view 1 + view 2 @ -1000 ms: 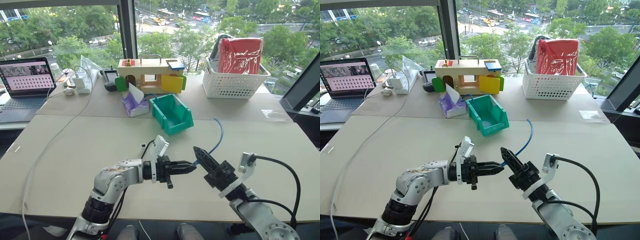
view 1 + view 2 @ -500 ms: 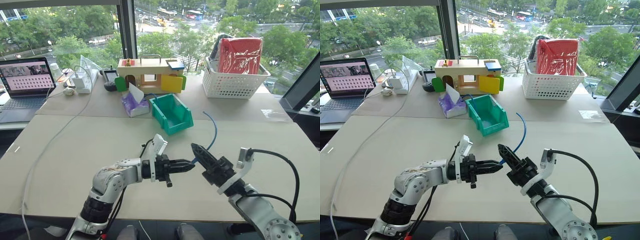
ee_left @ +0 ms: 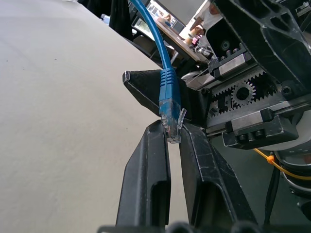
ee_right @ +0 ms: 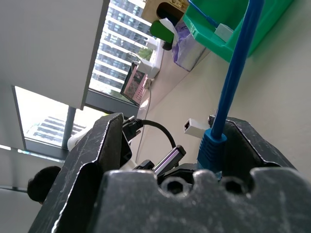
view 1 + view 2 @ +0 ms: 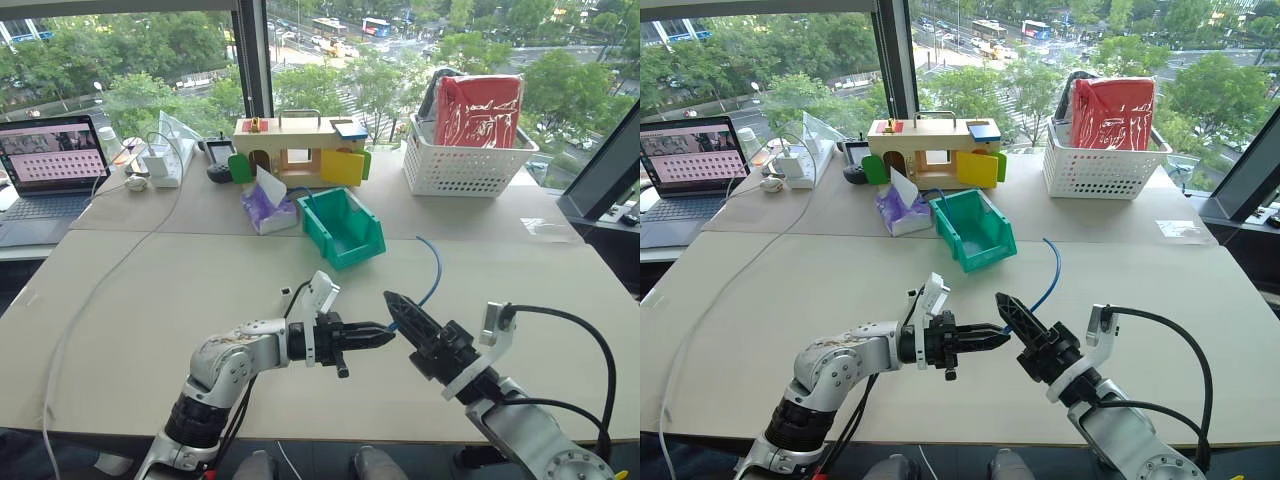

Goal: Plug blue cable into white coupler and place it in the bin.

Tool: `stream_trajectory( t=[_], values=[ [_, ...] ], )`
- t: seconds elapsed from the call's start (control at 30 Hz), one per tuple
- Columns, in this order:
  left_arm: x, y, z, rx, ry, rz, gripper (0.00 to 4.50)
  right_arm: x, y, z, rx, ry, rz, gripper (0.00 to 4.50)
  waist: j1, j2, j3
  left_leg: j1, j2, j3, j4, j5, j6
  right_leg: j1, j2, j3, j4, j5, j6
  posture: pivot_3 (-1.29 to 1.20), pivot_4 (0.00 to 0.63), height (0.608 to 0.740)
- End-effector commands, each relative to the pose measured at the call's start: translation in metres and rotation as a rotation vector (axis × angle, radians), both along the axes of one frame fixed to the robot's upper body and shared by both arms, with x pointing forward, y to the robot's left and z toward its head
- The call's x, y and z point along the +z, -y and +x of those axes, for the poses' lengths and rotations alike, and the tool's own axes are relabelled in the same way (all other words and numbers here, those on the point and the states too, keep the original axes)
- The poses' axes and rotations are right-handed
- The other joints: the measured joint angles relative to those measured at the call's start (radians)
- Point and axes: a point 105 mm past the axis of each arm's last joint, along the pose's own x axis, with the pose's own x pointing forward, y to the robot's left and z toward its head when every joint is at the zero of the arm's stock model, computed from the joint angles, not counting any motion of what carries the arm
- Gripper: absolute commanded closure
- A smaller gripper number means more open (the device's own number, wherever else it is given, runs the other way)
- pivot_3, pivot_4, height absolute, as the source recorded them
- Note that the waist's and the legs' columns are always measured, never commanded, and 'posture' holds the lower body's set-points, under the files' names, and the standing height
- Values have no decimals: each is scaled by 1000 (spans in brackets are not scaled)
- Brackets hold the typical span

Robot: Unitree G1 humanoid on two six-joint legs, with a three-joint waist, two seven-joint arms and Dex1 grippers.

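- The left pincer (image 5: 385, 335), low in the frame's centre, is clamped on the clear plug of the blue cable (image 5: 433, 272).
- The right pincer (image 5: 395, 303), just right of it, has its fingers spread either side of the cable.
- The cable arcs up toward mid-frame right.
- The bin (image 5: 346, 228) sits on the tabletop (image 5: 140, 290) above centre.

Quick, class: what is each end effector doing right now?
Left end effector: closed, pinching the blue cable by its plug.
Right end effector: open, holding nothing.
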Motion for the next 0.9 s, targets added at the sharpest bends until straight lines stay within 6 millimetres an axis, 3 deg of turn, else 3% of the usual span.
stream_trajectory(
  t=[0.03,0.33,0.43,0.67,0.77,0.83,0.9],
  values=[
    [4,1,1,5,19,-6,4496,16,0,-10,7,75,45,1238,1,0,0,0,0,0,0,0,0,0,0,0,0,0,0,0,150,716],
    [4,0,1,0,19,-3,4496,17,5,-13,-18,88,50,1238,0,0,0,0,0,0,0,0,0,0,0,0,0,-2,-4,0,150,716],
    [4,0,1,-1,17,-4,4496,15,6,-13,-16,85,53,1891,1,0,0,0,0,0,0,0,0,0,0,0,0,-2,-4,0,150,716],
    [4,0,1,-3,19,-5,4496,11,7,-15,-5,89,55,4294,3,0,0,0,0,0,0,0,0,0,0,0,0,-2,-4,0,150,716],
    [4,0,2,1,24,-6,4496,12,8,-14,-15,101,66,4472,1,0,0,0,0,0,0,0,0,0,0,0,0,-2,-4,0,150,716],
    [5,-1,4,17,35,-6,3522,13,12,-13,-36,110,75,4500,2,0,0,0,0,0,0,0,0,0,0,0,0,-2,-4,0,150,716],
    [9,-3,10,66,84,-13,2885,15,17,-11,-64,131,65,4500,3,0,0,0,0,0,0,0,0,0,0,0,0,-2,-3,0,150,716]
  ],
)
